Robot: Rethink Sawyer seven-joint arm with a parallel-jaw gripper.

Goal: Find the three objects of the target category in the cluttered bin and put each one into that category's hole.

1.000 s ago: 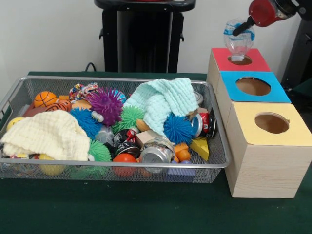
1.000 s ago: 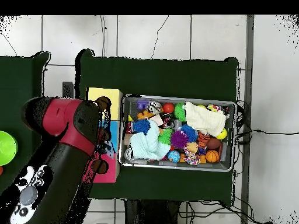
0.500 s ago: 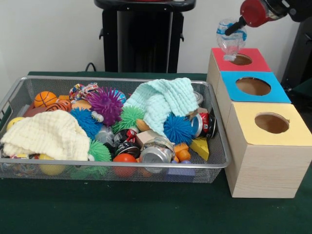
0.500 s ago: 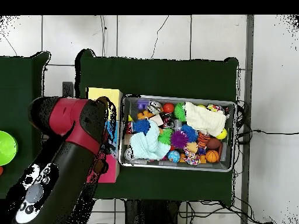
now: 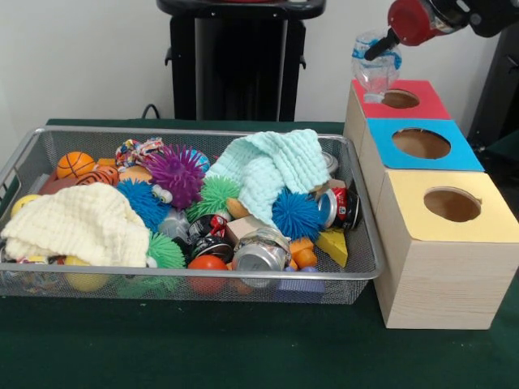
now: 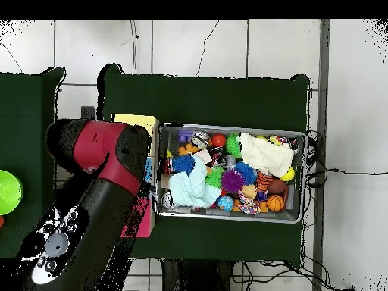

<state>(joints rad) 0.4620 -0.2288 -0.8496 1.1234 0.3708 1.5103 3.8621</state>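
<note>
A clear plastic bottle (image 5: pixel 373 68) with a blue label hangs in the air at the left rim of the red-topped box (image 5: pixel 426 100), beside its hole (image 5: pixel 400 99). My gripper (image 5: pixel 375 50) is shut on the bottle's upper part, reaching in from the top right. The wire bin (image 5: pixel 195 130) holds spiky balls, a silver can (image 5: pixel 259 251), a red can (image 5: pixel 340 207) and two cloths. In the overhead view my arm (image 6: pixel 98 189) hides the gripper and the bottle.
A blue-topped box (image 5: pixel 454 154) and a yellow-topped box (image 5: pixel 486 223), each with a round hole, stand in a row right of the bin. A mint cloth (image 5: pixel 272 166) and a cream cloth (image 5: pixel 77 223) cover part of the clutter. A green bowl (image 6: pixel 7 193) shows at the overhead view's left edge.
The gripper has carried the bottle left, from over the red box's hole to its left rim. The bin's contents have not moved.
</note>
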